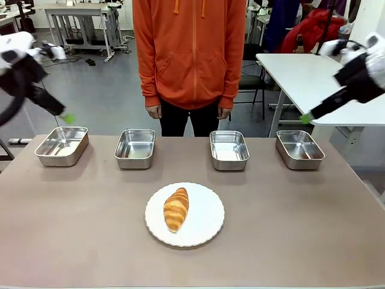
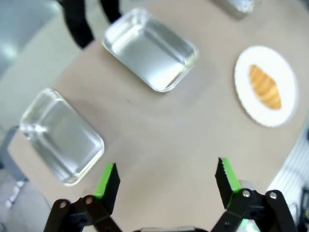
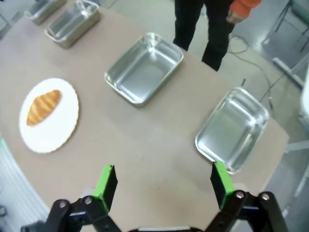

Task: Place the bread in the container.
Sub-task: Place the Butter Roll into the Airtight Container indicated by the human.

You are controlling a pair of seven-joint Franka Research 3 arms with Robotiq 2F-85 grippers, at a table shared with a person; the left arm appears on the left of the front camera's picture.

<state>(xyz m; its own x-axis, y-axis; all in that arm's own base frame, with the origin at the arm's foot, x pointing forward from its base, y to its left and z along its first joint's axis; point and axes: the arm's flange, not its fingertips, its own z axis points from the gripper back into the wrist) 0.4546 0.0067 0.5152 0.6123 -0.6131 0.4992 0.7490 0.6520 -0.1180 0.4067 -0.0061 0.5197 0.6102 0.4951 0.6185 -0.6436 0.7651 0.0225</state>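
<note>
Lying lengthwise toward the person (image 1: 189, 60), bread (image 1: 176, 209) on plate (image 1: 206, 212); left claw (image 2: 166, 165), right claw (image 3: 162, 168) spread, empty.

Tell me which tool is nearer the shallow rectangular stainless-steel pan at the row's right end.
Right. The right tool hangs in the air by that pan; the left tool hangs by the far-left pan, across the whole row.
</note>
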